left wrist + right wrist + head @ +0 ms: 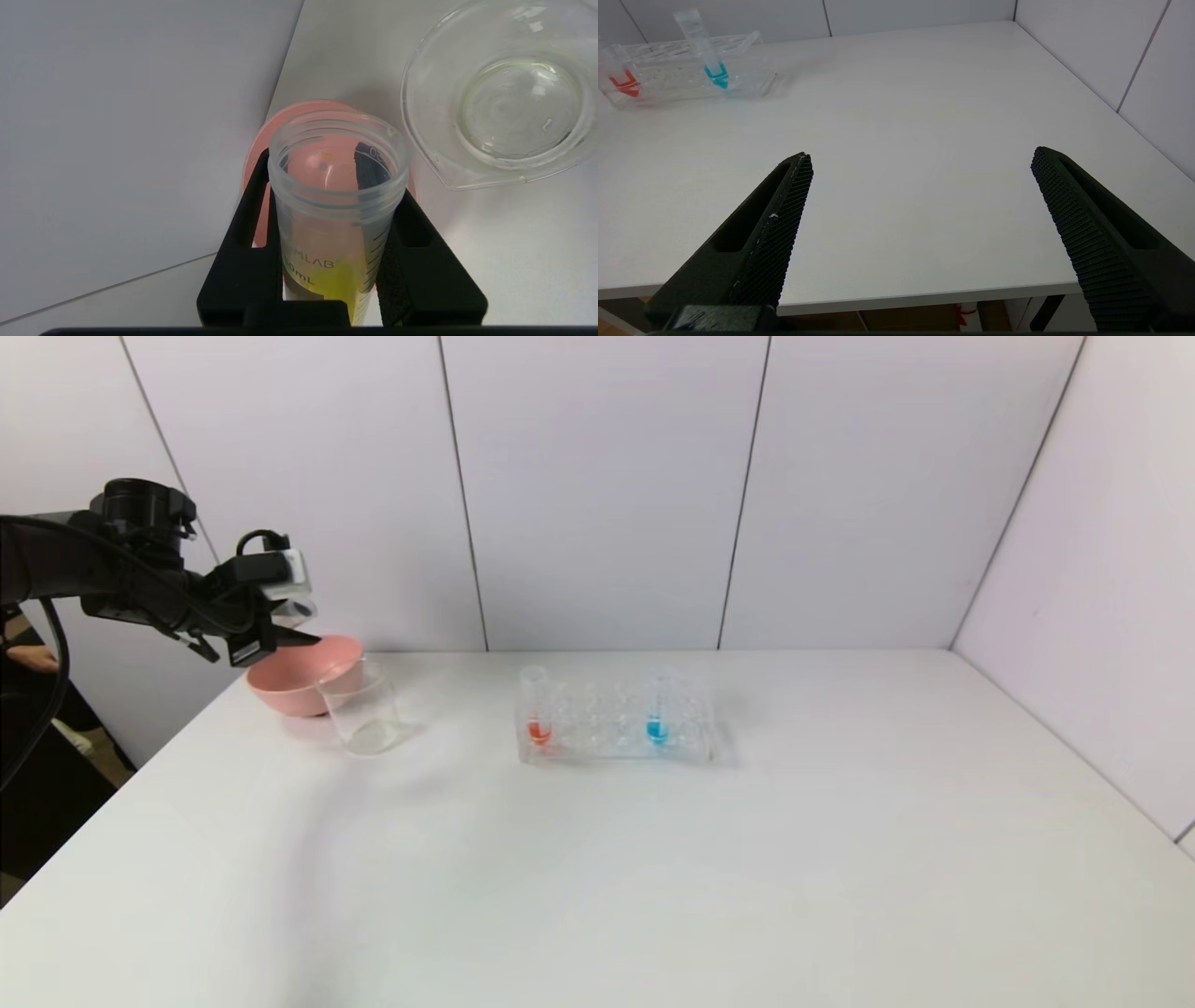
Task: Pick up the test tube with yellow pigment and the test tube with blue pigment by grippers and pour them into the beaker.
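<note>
While the left gripper (334,233) hangs above the far left corner of the white table (653,859), over the pink bowl (299,686), it pinches the test tube with yellow pigment (336,210) between both black fingers (243,261), one on each side of the tube's wall.

Test tube with yellow pigment: clear, graduated, uncapped; its open mouth points outward from the claw, over the bowl. Yellow liquid sits at the end nearer the wrist. In the head view the tube itself cannot be made out past the gripper body.

Beaker (362,714): clear glass, standing upright on the table just beside the pink bowl, on the side nearer the rack. The left wrist view shows its round base and spouted rim (434,163); no coloured liquid can be made out inside.

Test tube with blue pigment (658,709): standing upright in the clear tube rack (616,728), toward the rack's right end, blue at its tip.

Red-tipped tube (537,709): standing upright at the rack's left end.

Tube rack: near the middle of the table, well apart from the beaker.

Right gripper (920,186): low at the near edge of the table, fingers spread wide with nothing between them, well apart from the rack.
</note>
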